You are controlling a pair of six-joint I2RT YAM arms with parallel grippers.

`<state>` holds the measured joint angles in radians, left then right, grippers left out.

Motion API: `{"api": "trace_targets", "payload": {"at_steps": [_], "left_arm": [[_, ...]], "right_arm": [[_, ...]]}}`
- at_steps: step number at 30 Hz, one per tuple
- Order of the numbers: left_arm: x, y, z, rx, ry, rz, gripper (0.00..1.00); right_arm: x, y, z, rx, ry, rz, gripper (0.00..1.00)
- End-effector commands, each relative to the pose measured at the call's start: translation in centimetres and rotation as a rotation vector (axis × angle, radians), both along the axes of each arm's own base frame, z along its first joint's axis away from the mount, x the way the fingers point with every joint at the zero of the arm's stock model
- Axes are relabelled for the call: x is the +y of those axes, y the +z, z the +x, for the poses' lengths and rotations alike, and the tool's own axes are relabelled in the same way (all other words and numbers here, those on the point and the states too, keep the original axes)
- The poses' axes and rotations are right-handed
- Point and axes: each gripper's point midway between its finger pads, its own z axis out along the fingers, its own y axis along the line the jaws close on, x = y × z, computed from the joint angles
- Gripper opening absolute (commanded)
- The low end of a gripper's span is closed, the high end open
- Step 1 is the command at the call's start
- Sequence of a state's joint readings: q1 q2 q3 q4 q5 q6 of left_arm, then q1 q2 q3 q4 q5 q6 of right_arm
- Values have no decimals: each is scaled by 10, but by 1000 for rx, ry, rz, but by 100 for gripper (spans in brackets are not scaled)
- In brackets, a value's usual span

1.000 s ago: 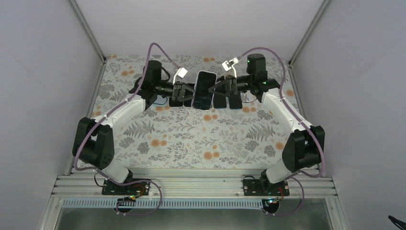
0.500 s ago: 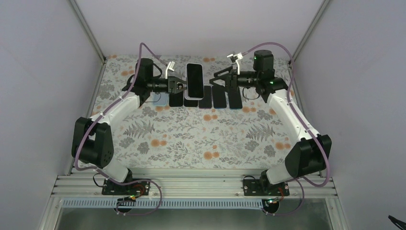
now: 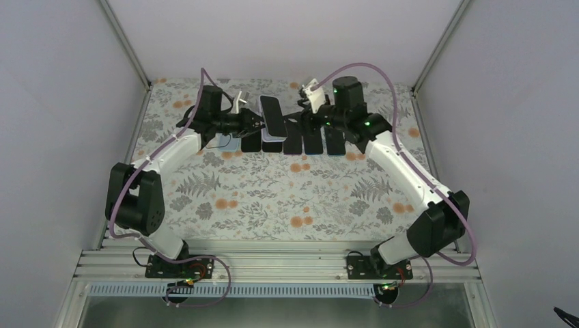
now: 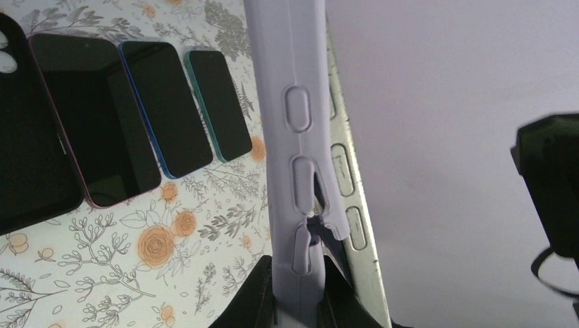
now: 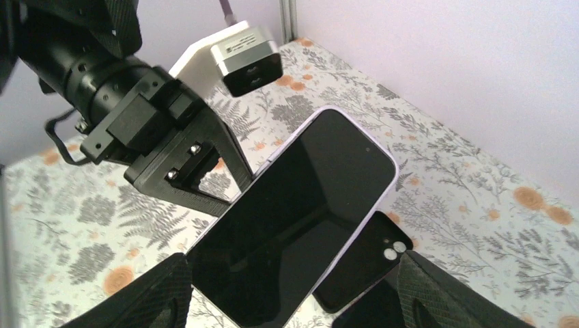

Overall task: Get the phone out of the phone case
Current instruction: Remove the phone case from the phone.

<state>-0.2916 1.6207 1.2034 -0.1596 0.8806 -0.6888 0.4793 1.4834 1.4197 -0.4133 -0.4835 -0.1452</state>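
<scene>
A phone [image 3: 272,117] in a lavender phone case [image 4: 293,137] is held above the table's far middle. My left gripper [image 4: 297,301] is shut on the case's edge. In the left wrist view the case lip has peeled off near the buttons, and the phone's metal side [image 4: 349,205] shows beside it. My right gripper [image 5: 293,290] is open just right of the phone. Its fingers [image 5: 150,294] stand wide on either side of the dark screen [image 5: 293,212] and no contact shows.
Several more phones lie face up in a row on the flowered cloth [image 3: 273,198], under and right of the held one [image 3: 314,143]. One black phone lies with two camera lenses up [image 5: 362,260]. The back wall and corner posts stand close behind.
The left gripper has carried the cased phone left and back and tilted it. The right gripper drew away from the phone, then came back close to its right side.
</scene>
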Motion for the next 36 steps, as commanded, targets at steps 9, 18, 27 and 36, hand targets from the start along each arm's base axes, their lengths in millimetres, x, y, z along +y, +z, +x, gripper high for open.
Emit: {"api": "trace_targets", "payload": {"at_steps": [9,18,27,36], "left_arm": [[3,3,14,114,42,-86,2],[3,5,10,128,29,-107,2],[3,3,8,138,29,-113,3],[2,6,6,142,14,-132,2]], "right_arm": [[43,-36,-15,-240,-46,-290,69],[66,-64,-19,-305,-53,-392,68],[66,-65,-7,-370,-136,-434,64],[52,-78,9,-477,-208,-539,58]]}}
